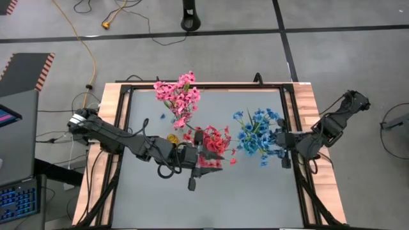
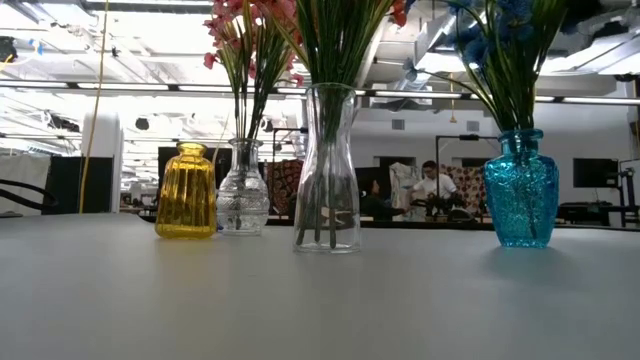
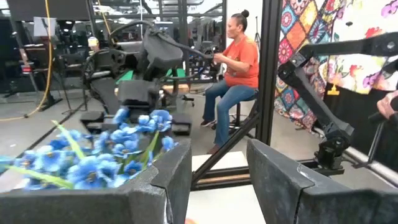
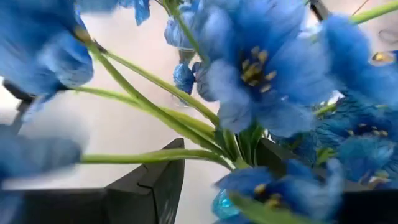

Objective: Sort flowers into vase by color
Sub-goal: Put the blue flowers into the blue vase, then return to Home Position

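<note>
No readable text, label or number shows in any view

Your two arms are dark, almost black, built from thick rounded segments joined one after another. On the left arm you can see a pale grey part at the base end, and a black cable makes a loop beside its forearm. The right arm has the same dark, bulky links. The fingers of your left gripper are wide, flat, matte grey-black blocks with straight edges and a slightly grainy surface.
</note>
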`<state>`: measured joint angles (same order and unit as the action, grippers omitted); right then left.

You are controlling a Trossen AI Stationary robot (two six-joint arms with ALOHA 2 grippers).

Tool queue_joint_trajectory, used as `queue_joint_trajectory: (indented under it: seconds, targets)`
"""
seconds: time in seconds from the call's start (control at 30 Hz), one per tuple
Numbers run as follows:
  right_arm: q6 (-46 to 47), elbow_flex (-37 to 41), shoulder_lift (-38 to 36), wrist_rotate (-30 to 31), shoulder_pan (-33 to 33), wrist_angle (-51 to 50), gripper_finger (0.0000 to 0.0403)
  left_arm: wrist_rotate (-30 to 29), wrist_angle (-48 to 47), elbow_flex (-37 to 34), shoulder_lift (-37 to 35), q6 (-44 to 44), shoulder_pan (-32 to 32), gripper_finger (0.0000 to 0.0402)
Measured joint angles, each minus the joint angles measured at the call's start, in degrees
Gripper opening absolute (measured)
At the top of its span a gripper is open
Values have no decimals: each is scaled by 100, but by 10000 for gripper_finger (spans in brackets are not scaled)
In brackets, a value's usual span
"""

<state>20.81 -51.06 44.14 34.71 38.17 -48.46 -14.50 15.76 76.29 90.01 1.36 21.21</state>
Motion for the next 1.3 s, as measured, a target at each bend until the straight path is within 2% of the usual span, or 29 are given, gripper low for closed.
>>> queue_joint_trajectory:
  seconds: [0.3,0.57,0.8,0.93,1.1,1.3]
  targets:
    - [508,-715,0,-205,0,-944,223,-314,-855,0,-700,127,15,142]
    - [524,-1362,0,-339,0,-1489,223,-441,-1499,0,-1468,125,22,142]
    - [526,-2081,0,-340,0,-1932,223,-1406,-2395,0,-2200,374,105,142]
    - [444,-2512,-69,-338,0,-2155,219,-1766,-2792,1,-2586,411,131,142]
    - [-74,-2687,-371,-331,-2,-2184,177,-2135,-3370,4,-3006,501,131,142]
    - [-555,-2687,-903,-178,-2,-2296,68,-2947,-4239,4,-3413,556,130,126]
